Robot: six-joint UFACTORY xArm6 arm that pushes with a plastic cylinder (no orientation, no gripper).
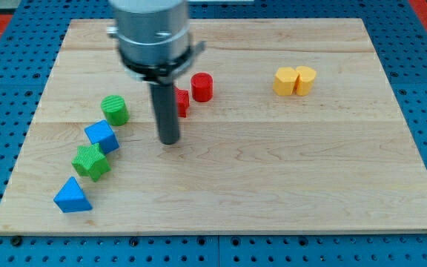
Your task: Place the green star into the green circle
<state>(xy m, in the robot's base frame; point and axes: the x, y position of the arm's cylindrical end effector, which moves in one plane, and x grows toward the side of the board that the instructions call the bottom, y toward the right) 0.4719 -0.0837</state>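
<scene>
Well, starting at the board's (288, 185) left side, I saw a blue triangle (73, 196) nearest the bottom left corner, with the green star (91, 161) just up and right of it, touching a blue cube (101, 136) above. The green circle (115, 110) stood a little farther up, close to the cube but apart from the star. My tip (169, 139) rested on bare wood to the right of that diagonal row, well clear of the star; it was a plain rod with nothing to clench or release, and it held nothing. Partly hidden behind the rod was a red block (181, 101), shape unclear, then a red cylinder (202, 87). Toward the top right corner, two yellow blocks (294, 81) sat touching.
</scene>
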